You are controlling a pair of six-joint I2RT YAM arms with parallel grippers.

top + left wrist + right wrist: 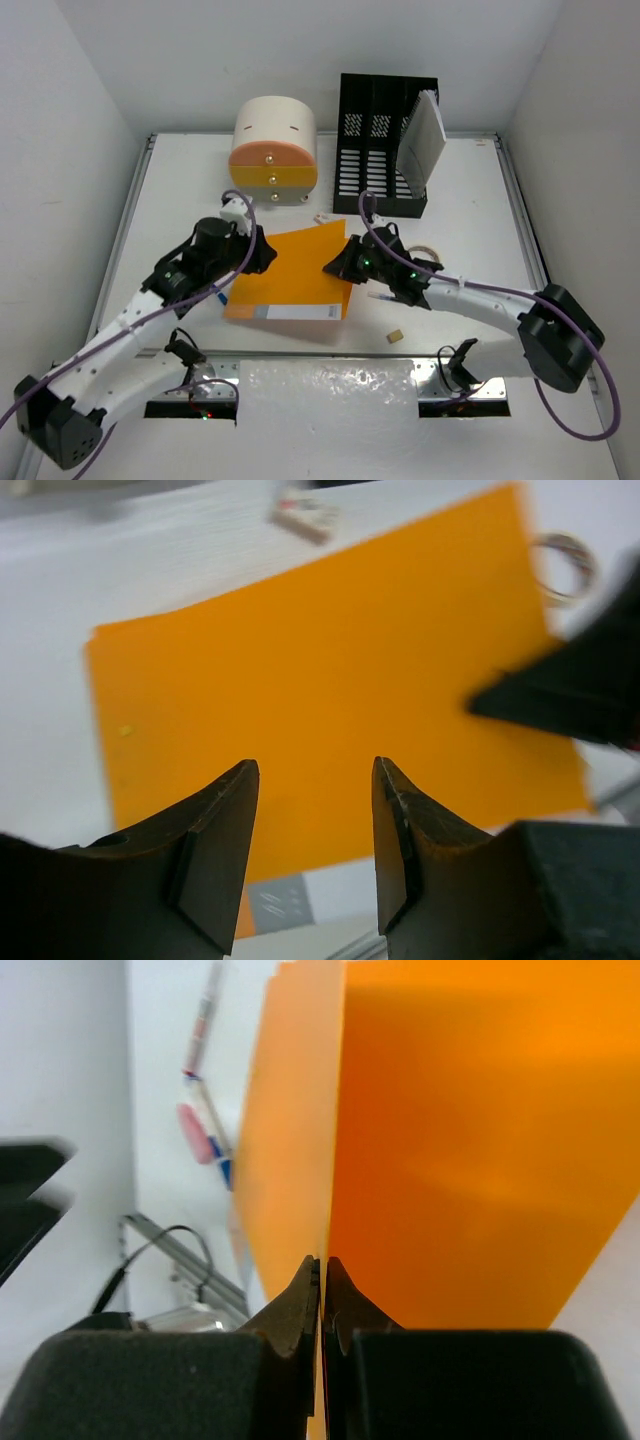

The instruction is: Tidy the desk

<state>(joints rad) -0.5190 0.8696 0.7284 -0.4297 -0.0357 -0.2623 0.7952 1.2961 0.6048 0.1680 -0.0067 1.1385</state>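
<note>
An orange folder (292, 275) lies in the middle of the white desk (470, 200), its right edge lifted. My right gripper (337, 264) is shut on that right edge; the right wrist view shows the jaws pinched on the orange sheet (460, 1140). My left gripper (266, 252) is open and empty at the folder's left side, its fingertips (245, 780) hovering over the orange cover (320, 670). The right gripper shows as a dark blur (570, 680) in the left wrist view.
A cream and orange drawer box (274, 150) and a black file rack (385, 145) with a grey book (422, 140) stand at the back. Pens (205, 1120) lie left of the folder, a tape ring (425, 250) right, a small block (395, 336) near the foil strip (330, 395).
</note>
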